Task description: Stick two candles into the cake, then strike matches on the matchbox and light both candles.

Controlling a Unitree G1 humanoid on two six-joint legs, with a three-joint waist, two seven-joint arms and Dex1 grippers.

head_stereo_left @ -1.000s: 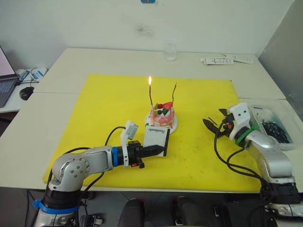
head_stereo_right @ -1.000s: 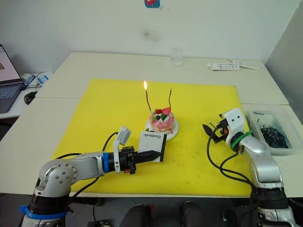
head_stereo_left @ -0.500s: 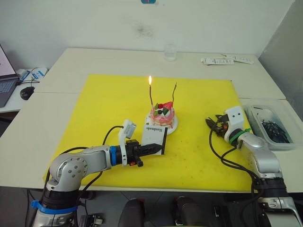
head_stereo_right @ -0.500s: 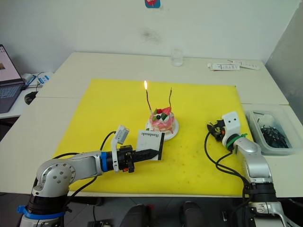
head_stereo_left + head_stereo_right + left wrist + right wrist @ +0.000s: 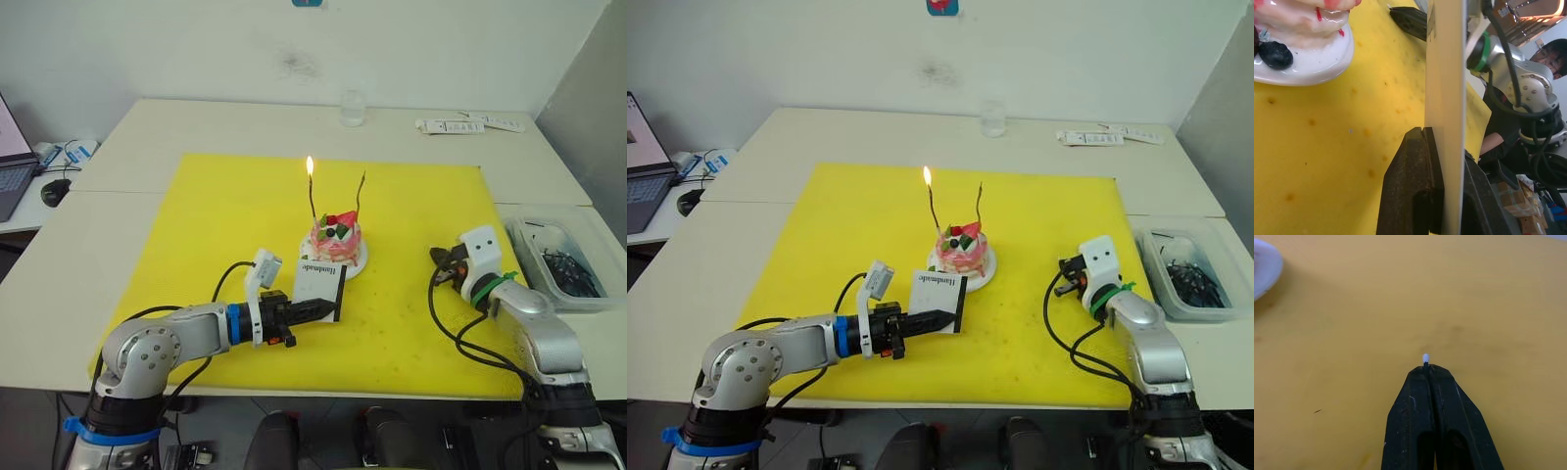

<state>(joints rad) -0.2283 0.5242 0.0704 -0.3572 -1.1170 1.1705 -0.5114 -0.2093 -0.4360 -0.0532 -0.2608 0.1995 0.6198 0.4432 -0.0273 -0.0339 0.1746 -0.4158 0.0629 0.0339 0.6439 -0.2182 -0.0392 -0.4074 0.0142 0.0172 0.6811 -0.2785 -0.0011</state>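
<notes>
The pink-and-white cake sits on its white plate mid-mat, with two candles standing in it. The left candle burns with a flame; the right candle is unlit. In front of the cake, the white matchbox stands on edge with my left gripper shut on it, its black fingers pinching the lower edge. To the right of the cake, low over the mat, my right gripper is shut on a match; only the white tip pokes past the fingertips.
A yellow mat covers the table's middle. A clear bin of dark bits stands at the right edge. A glass and white strips lie at the back, a mouse far left. A person shows at the table's near side.
My right gripper has gone from open to shut, now pinching a match, and its arm has shifted slightly. The left gripper still holds the matchbox.
</notes>
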